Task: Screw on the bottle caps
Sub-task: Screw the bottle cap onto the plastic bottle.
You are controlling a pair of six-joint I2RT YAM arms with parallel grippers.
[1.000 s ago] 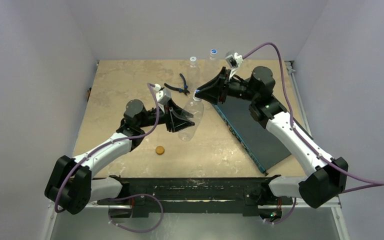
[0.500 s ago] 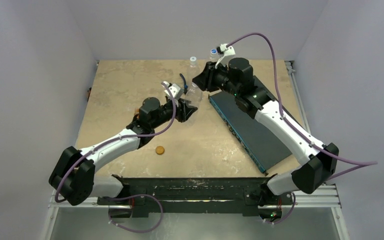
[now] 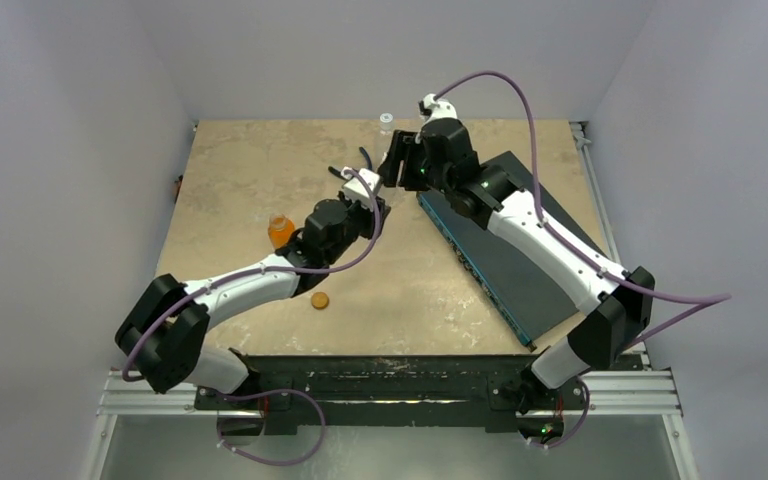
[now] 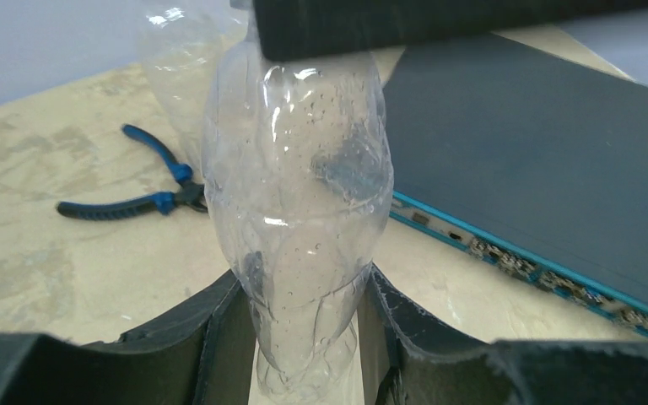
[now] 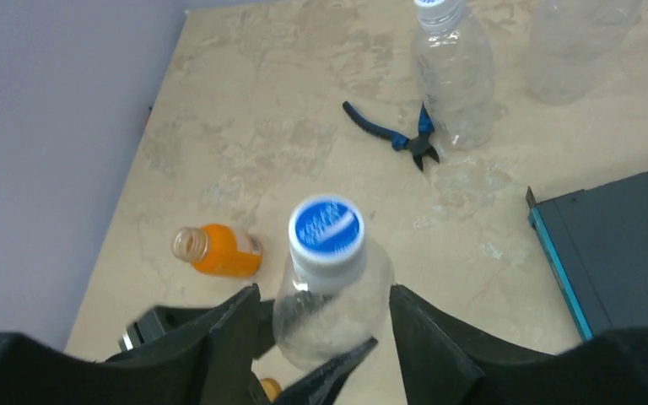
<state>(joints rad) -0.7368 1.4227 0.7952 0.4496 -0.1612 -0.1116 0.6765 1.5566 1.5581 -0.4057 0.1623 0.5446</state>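
Where the overhead view hides it behind both wrists, the crumpled clear plastic bottle (image 4: 295,186) shows in the left wrist view, left gripper (image 4: 299,291) jaws clamped on its lower body. Only the right wrist view shows the blue-topped screw cap (image 5: 326,226) on its neck, right gripper (image 5: 322,295) jaws apart either side. Squat orange bottle (image 5: 219,251) sits uncapped on the counter (image 5: 304,84)

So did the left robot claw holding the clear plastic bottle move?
Yes. The left gripper moved farther from the flat orange-brown cap, toward the far edge of the table, carrying the clear plastic bottle.
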